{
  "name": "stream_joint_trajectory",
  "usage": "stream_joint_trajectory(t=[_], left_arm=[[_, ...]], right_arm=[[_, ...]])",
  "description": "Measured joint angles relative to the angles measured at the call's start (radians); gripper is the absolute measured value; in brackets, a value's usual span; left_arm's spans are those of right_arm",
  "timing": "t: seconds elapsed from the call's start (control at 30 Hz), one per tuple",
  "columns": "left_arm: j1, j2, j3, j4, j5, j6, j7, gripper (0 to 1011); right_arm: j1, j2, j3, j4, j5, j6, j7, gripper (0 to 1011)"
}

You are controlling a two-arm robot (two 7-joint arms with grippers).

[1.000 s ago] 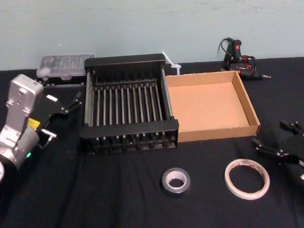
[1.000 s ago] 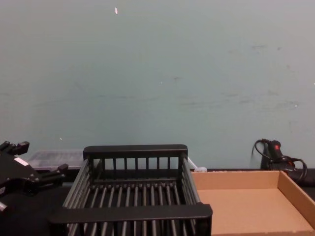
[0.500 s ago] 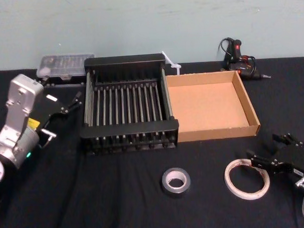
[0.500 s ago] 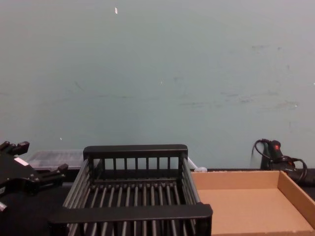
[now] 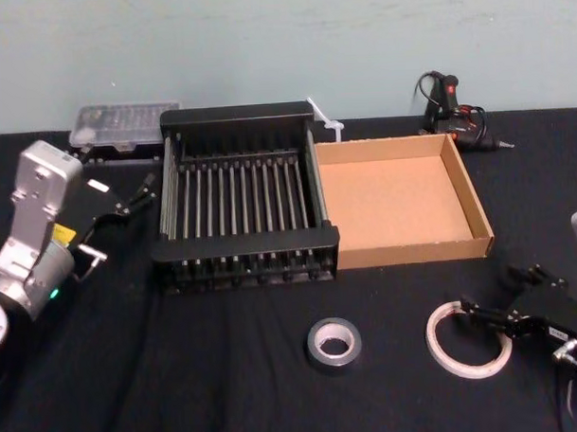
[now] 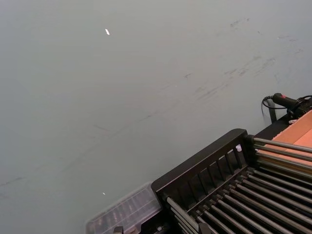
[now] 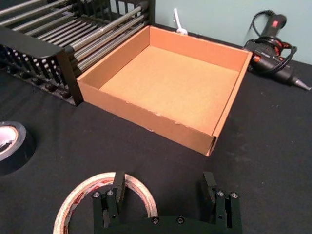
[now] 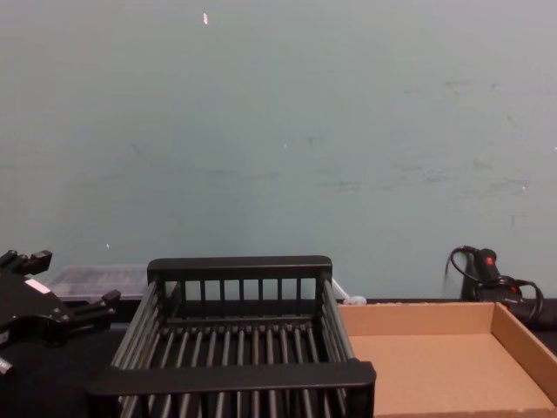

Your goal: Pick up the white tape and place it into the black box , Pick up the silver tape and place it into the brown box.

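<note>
Right hand (image 7: 164,186) has moved in from the bench edge, now over the white tape roll with reddish print (image 5: 468,339); fingers spread, one above the ring, nothing gripped. Roll flat on bench. Grasp looks imminent.

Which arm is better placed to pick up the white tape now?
Right. The right pincer is open over the white tape; the left pincer sits left of the black box.

White round tape roll (image 5: 468,340) with reddish marks; grey-silver roll (image 5: 334,342), dark outside; black slatted basket (image 5: 244,239); tan cardboard tray (image 5: 414,249)
</note>
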Motion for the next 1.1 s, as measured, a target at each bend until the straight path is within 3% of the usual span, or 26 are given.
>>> stream_joint_trajectory(t=[1.1], left_arm=[[0.0,0.0,0.0,0.0,0.0,0.0,0.0,1001]], right_arm=[[0.012,-0.024,0.001,0.03,-0.062,0.041,0.069,1002]])
